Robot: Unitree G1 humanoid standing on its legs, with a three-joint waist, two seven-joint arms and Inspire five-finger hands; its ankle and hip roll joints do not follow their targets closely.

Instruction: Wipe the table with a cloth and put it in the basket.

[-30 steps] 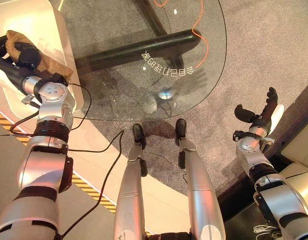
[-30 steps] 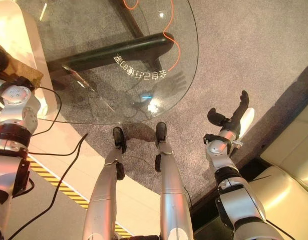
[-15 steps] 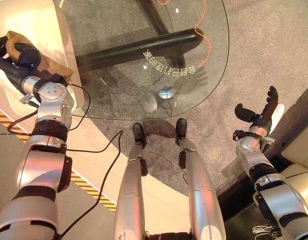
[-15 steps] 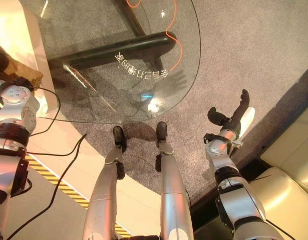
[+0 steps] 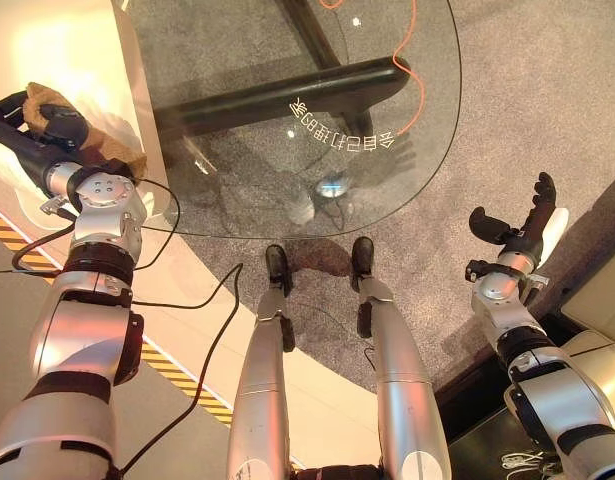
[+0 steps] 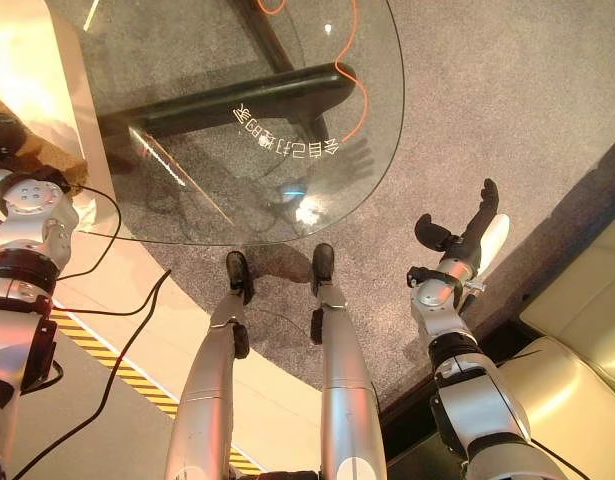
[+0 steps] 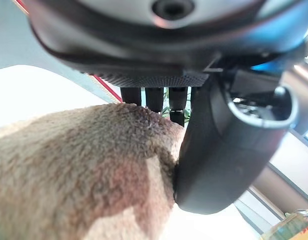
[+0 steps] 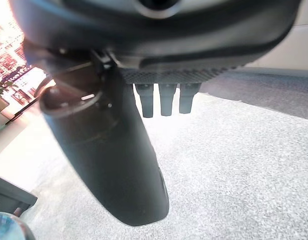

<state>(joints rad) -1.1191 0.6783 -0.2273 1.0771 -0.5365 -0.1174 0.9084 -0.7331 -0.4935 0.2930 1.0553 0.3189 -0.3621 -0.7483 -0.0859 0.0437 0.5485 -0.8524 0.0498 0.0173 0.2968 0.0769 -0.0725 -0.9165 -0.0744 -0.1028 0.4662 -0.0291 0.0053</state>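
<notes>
Grey speckled carpet [image 5: 547, 110] covered part of the floor. Over it stood the round clear-glass bench [image 5: 237, 180] on a black tubular base [image 5: 287, 95], with a line of white lettering [image 5: 342, 132] on the glass and a thin orange cord [image 5: 419, 70] running down under the glass beside the base. To the robot's left of the bench, touching its edge as seen from above, stood a cream-white smooth-sided surface [image 5: 67, 40]; whether it was a basket or a piece of furniture could not be told. Yellow-and-black striped tape [image 5: 177, 378] ran across the pale floor on the near left. At the far right edge sat cream cushioned furniture [image 6: 587, 290].

On the left, the brown, fuzzy, mottled cloth [image 5: 105, 150] lay bunched over the cream-white surface, under and around the left robot hand [image 5: 49, 118]. In the left wrist view the cloth [image 7: 78, 170] pressed right up against the thumb, with the fingers [image 7: 154, 97] curving down over its top; the left robot hand was closed on the cloth, thumb on one side and fingers over the other.

The right robot hand [image 5: 517, 230] hung over the carpet, well apart from the bench, holding nothing. Its thumb stood out to one side and its fingers [image 8: 166, 100] were straight and spread wide, with a white cover along its outer edge.
</notes>
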